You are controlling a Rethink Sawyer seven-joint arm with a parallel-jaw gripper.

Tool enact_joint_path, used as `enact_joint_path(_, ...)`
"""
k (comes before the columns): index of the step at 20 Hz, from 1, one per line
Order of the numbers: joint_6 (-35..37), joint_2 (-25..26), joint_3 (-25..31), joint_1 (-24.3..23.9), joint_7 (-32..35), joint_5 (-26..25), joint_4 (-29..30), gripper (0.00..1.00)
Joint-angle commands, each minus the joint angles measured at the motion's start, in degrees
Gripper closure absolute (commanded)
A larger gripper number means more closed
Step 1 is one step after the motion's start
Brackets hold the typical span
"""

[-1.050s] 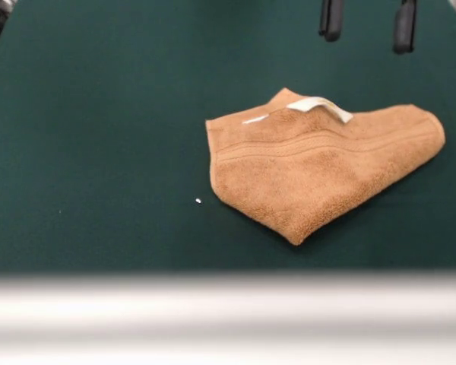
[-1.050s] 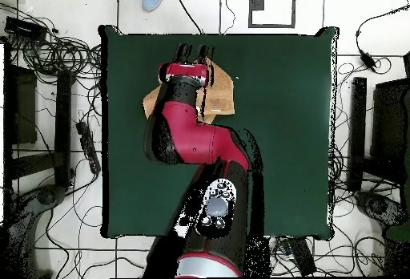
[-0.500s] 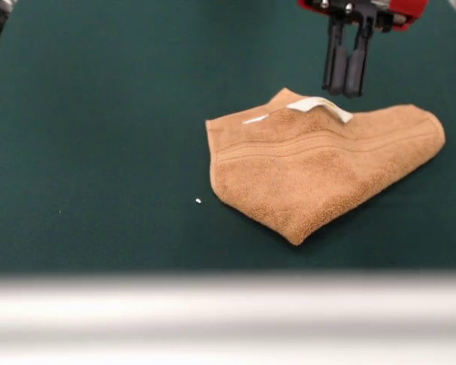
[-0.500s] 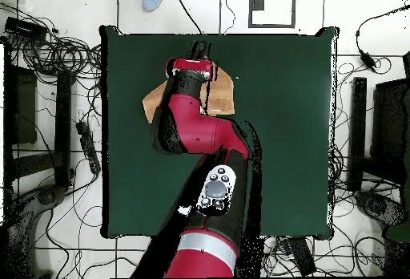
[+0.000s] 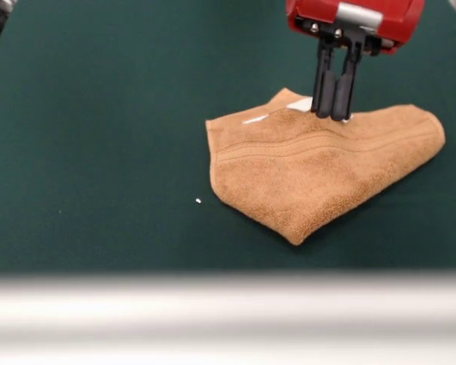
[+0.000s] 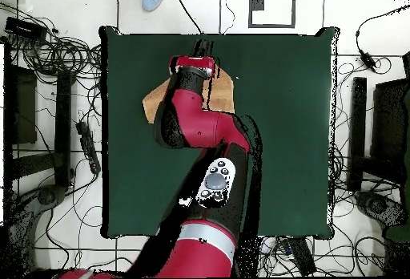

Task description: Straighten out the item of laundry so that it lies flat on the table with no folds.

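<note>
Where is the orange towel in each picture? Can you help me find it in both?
Front view: the towel lies folded, right of the middle of the green table, with the tool down at its far edge.
Overhead view: the towel lies in the table's upper part, left of the middle, mostly hidden under the red arm.
Shared landmark: the tool, at the towel in the front view.

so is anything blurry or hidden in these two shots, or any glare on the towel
Front view: the towel and gripper are sharp under even light with no glare, while the table's pale front edge is a soft out-of-focus band. Overhead view: the arm covers much of the towel, so only its edges show; the green table looks flat and matte, without bright spots.
</note>
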Motion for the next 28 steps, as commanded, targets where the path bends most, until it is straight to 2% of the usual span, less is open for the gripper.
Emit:
enact_joint_path(1,9.7,2.9,2.5,2.2,4.1,2.3,-1.9,1.00)
enact_joint_path(6,17.4,4.3,6.2,0.0,4.6,1.2,-3.5,1.00)
enact_joint_path(11,24.9,5.0,7.6,-1.1,3.6,0.1,-4.9,1.00)
enact_joint_path(17,40.9,5.7,7.8,-2.0,-0.9,-1.6,-7.6,1.00)
enact_joint_path(21,51.2,3.4,7.7,-1.7,-1.5,-1.6,-7.4,1.00)
enact_joint_path(28,65.7,-2.0,18.1,-6.7,-3.2,1.6,-2.1,1.00)
